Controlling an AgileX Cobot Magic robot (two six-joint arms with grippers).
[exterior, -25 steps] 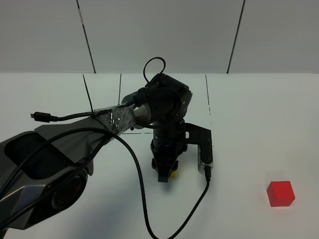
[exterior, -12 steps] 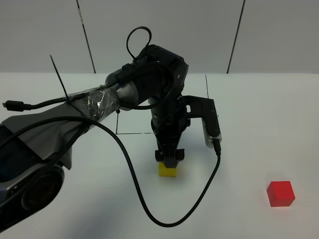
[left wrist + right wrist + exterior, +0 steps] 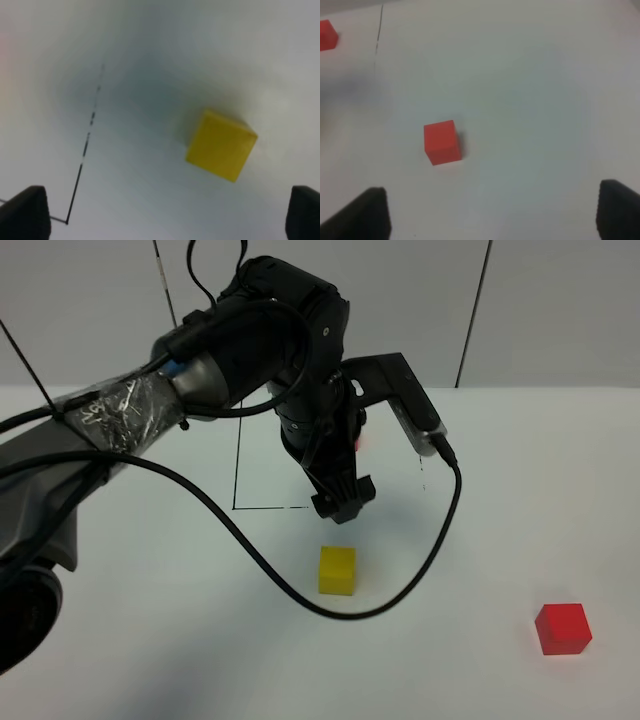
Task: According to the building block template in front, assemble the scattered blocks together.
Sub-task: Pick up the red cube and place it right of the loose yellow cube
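Observation:
The scattered yellow cube (image 3: 337, 570) sits alone on the white table, near the middle front; it also shows in the left wrist view (image 3: 221, 145). My left gripper (image 3: 340, 506) hangs open and empty above and just behind it, its fingertips (image 3: 22, 212) wide apart. The scattered red cube (image 3: 562, 628) lies at the front right, apart from the yellow one. My right gripper (image 3: 490, 217) is open and empty out of the head view, facing the red cube (image 3: 441, 142). The template is mostly hidden behind my left arm; only a sliver of its red cube (image 3: 358, 443) (image 3: 326, 35) shows.
The black drawn outline (image 3: 237, 470) lies behind the yellow cube; one of its corners shows in the left wrist view (image 3: 75, 192). A black cable (image 3: 400, 590) loops from my left arm through the air to the device at its wrist.
My left gripper has let go of the yellow cube, risen and drawn back toward the outline. The yellow cube stays on the table. The red cube has not moved.

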